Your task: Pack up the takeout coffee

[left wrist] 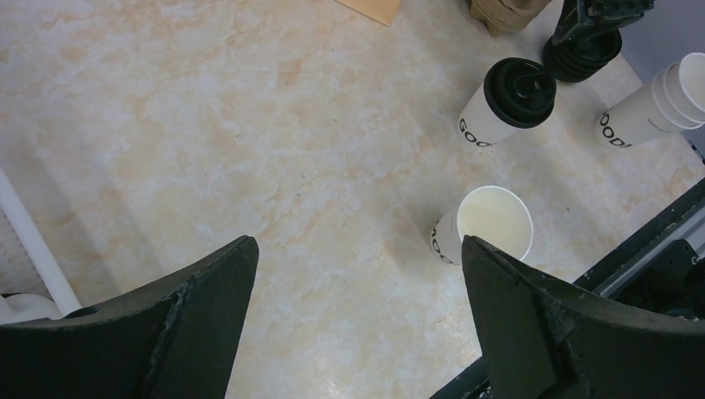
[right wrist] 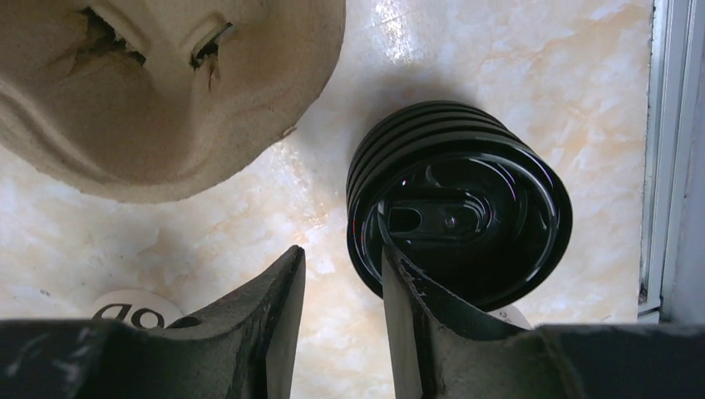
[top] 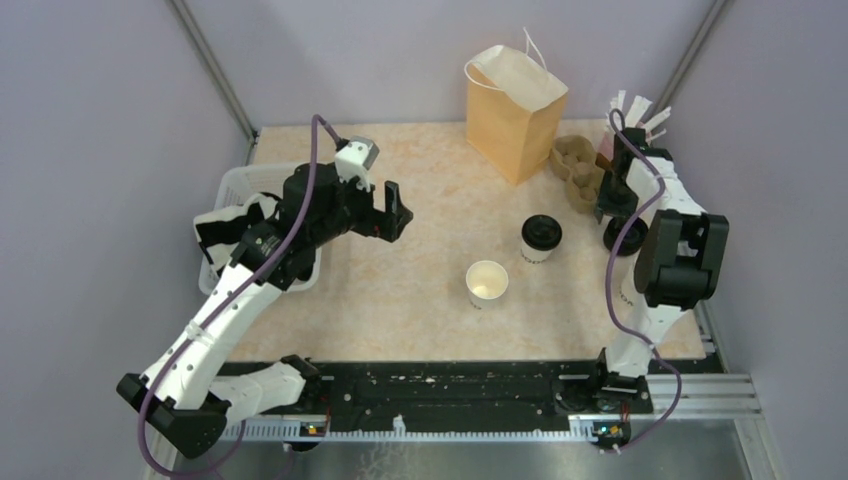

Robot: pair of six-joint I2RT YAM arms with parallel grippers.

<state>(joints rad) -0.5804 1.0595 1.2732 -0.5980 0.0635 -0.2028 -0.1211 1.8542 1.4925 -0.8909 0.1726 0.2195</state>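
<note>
The takeout coffee [top: 541, 238], a white cup with a black lid, stands right of the table's middle and also shows in the left wrist view [left wrist: 507, 101]. My right gripper [right wrist: 342, 253] hangs over a stack of black lids [right wrist: 461, 212]. One finger is inside the top lid and the other outside its rim, with a narrow gap still showing. From above, this gripper [top: 612, 205] is just above the lids [top: 618, 236]. My left gripper [top: 393, 212] hovers open at centre left, with bare table between its fingers [left wrist: 357, 245].
A lidless white cup [top: 487, 283] stands in front of the lidded one. The brown paper bag [top: 515, 110] is at the back, with a cardboard cup carrier [top: 578, 172] and a pink cup with straws [top: 632, 115] to its right. A white basket [top: 240, 190] sits at left. Nested white cups [left wrist: 657, 108] stand near the lids.
</note>
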